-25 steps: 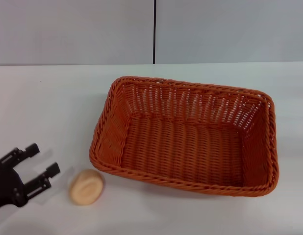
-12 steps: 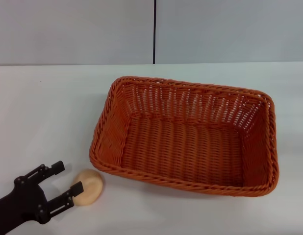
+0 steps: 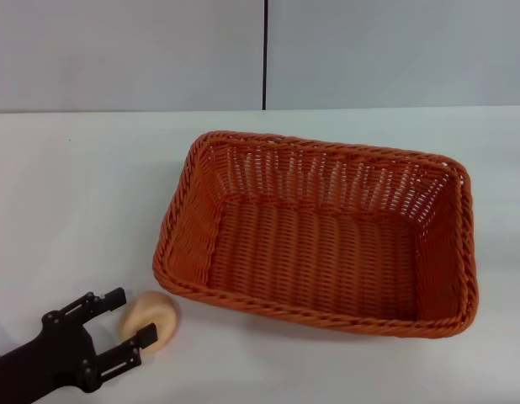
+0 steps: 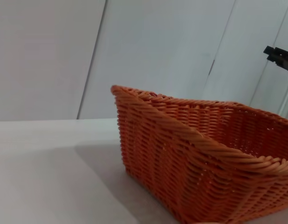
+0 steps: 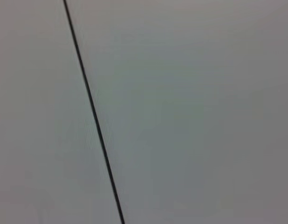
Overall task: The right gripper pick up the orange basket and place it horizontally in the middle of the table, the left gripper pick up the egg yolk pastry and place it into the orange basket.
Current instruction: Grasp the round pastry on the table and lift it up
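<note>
The orange basket (image 3: 204, 210) lies with its long side across the white table (image 3: 83, 194), empty; the left wrist view shows its near corner (image 4: 181, 163) close up. Just off its front left corner the egg yolk pastry (image 3: 155, 313) rests on the table. My left gripper (image 3: 132, 316) is open at the table's front left, one finger on each side of the pastry's left part. Only a small black piece of the right gripper (image 4: 280, 56) shows, raised beyond the basket, in the left wrist view.
A grey wall with a dark vertical seam (image 3: 265, 55) stands behind the table. Bare tabletop stretches to the left of the basket and behind it. The right wrist view shows only that wall and its seam (image 5: 92, 112).
My left gripper has moved right and toward the pastry; its open fingers, once beside the pastry, now straddle it. The basket and pastry have stayed put.
</note>
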`<act>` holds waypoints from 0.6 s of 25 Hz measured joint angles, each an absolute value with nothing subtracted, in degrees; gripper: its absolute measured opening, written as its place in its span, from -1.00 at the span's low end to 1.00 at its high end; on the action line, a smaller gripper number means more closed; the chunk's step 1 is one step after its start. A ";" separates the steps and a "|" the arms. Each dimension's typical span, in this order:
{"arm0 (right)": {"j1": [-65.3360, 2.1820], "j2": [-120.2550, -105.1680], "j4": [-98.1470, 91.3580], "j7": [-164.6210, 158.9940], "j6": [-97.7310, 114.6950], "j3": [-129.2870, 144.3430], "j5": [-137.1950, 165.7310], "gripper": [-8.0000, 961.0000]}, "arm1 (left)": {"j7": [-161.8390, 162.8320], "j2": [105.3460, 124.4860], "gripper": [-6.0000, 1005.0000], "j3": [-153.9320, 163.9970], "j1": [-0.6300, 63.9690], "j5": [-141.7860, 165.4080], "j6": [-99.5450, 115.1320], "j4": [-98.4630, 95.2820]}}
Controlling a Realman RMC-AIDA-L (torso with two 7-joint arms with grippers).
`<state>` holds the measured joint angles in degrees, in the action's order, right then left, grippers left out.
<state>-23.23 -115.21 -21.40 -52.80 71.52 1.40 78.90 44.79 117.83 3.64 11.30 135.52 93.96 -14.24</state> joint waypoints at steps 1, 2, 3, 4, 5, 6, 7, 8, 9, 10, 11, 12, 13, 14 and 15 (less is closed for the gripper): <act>-23.20 -115.18 -21.01 -52.48 71.45 1.40 78.71 0.07 | 44.79 117.83 0.47 3.64 11.30 135.52 93.96 -14.25; -23.20 -115.13 -20.70 -52.10 71.44 1.41 78.56 0.07 | 44.80 117.89 0.47 3.88 11.44 135.53 93.59 -14.10; -23.20 -115.09 -20.50 -51.83 71.44 1.40 78.45 0.07 | 44.81 117.91 0.47 3.99 11.46 135.53 93.50 -14.06; -23.20 -115.08 -20.40 -51.65 71.44 1.40 78.41 0.07 | 44.82 117.92 0.47 4.31 11.54 135.53 93.43 -13.97; -23.20 -115.08 -20.29 -51.46 71.44 1.41 78.38 0.07 | 44.82 117.93 0.47 4.44 11.56 135.53 93.42 -13.94; -23.20 -115.08 -20.19 -51.29 71.44 1.40 78.35 0.07 | 44.82 117.93 0.47 4.58 11.62 135.53 93.42 -13.86; -23.20 -115.08 -20.09 -51.11 71.44 1.41 78.34 0.07 | 44.82 117.94 0.47 4.63 11.66 135.53 93.42 -13.81; -23.20 -115.07 -19.96 -50.82 71.44 1.41 78.32 0.07 | 44.80 117.94 0.47 4.80 11.71 135.53 93.47 -13.77; -23.20 -115.07 -19.84 -50.55 71.44 1.41 78.32 0.07 | 44.71 117.95 0.47 5.03 11.76 135.53 93.57 -13.72; -23.20 -115.06 -19.81 -50.40 71.44 1.41 78.31 0.07 | 44.52 117.95 0.47 5.30 11.83 135.53 93.64 -13.67; -23.18 -115.05 -19.77 -50.29 71.44 1.41 78.31 0.07 | 44.50 117.95 0.47 5.33 11.86 135.52 93.64 -13.65; -23.16 -115.05 -19.75 -50.21 71.43 1.41 78.31 0.07 | 44.47 117.95 0.41 5.40 11.90 135.53 93.61 -13.62; -23.14 -115.05 -19.73 -50.19 71.37 1.41 78.31 0.07 | 44.44 117.95 0.35 5.55 11.98 135.52 93.54 -13.57; -23.12 -115.07 -19.70 -50.18 71.26 1.41 78.31 0.07 | 44.42 117.95 0.29 5.70 12.05 135.53 93.50 -13.55; -23.12 -115.07 -19.70 -50.17 71.11 1.41 78.30 0.07 | 44.39 117.95 0.23 6.07 12.20 135.52 93.44 -13.53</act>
